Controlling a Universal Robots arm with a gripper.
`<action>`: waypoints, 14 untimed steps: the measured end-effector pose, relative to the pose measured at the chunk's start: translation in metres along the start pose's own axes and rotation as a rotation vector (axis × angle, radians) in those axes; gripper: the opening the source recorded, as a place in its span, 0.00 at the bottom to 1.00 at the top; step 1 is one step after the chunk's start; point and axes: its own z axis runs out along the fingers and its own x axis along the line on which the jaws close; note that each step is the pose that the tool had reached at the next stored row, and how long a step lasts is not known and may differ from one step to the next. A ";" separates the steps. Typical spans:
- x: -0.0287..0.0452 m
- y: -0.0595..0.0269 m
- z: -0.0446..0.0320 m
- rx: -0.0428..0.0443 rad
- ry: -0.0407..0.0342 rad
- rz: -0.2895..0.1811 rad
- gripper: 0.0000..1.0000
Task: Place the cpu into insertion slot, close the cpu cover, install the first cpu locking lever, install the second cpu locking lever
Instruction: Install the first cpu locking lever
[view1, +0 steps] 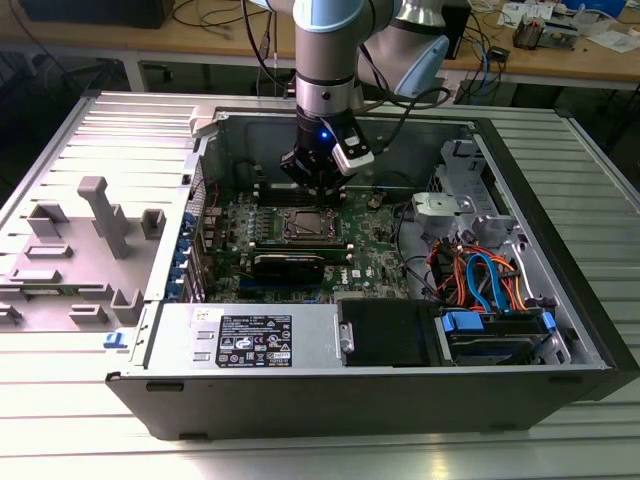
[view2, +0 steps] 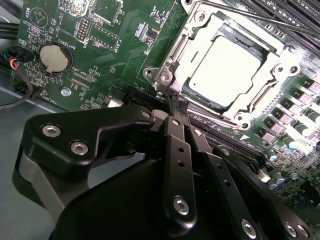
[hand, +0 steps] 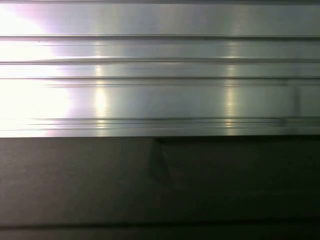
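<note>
So the claw (view2: 176, 102) has its fingers pinched together with nothing between them, tips right down at the corner of the cpu cover (view2: 175, 55). Just past the tips, the cover lies flat over the insertion slot (view2: 200, 97) with the cpu (view2: 226, 64) seated inside, silver top showing through the cut-out. Green circuit board (view2: 95, 65) spreads around it, inside the open computer case (view1: 560, 300).

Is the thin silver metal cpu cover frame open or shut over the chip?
Shut: the thin silver cpu cover frame lies flat around the dull silver square cpu, whose top shows through its cut-out.
</note>
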 end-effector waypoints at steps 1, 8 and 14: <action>0.0000 0.0000 0.0000 0.0000 -0.0001 0.000 0.11; 0.0000 0.0000 0.0000 -0.0001 -0.0001 0.000 0.11; -0.0001 0.0000 -0.0005 0.0007 -0.0002 0.000 0.11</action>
